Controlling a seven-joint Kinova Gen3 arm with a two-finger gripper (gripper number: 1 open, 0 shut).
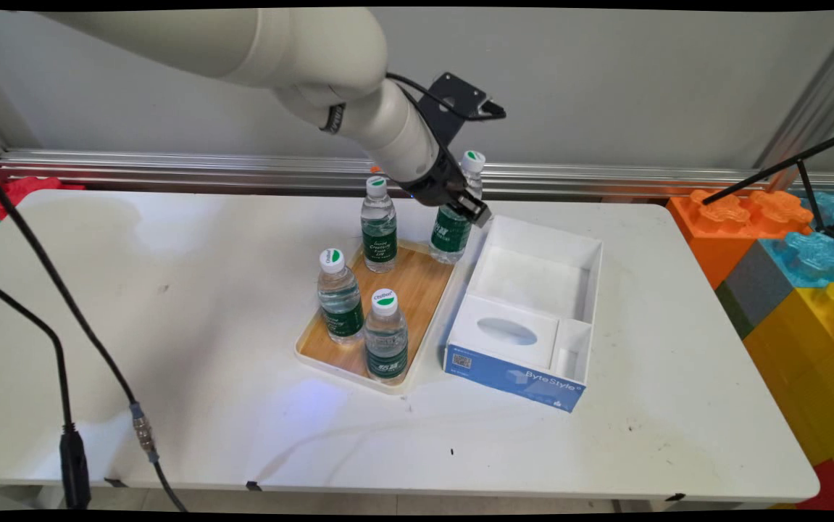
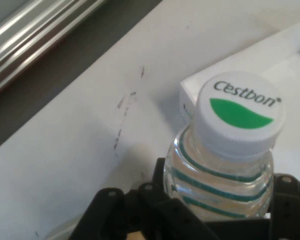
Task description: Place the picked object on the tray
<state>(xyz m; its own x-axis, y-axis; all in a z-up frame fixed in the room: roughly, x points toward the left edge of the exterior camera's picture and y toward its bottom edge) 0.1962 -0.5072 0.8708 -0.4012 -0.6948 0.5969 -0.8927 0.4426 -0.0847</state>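
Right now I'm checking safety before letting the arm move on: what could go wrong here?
The gripper is shut on the far right bottle, tilted over the tray's corner. It might slip out, or its base could catch the white box's wall. The neighbouring upright bottle could get knocked.

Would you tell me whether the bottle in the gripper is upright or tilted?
Tilted. In the main view the held bottle leans, cap toward the right, with the gripper closed round its upper body, while the three bottles on the tray stand straight.
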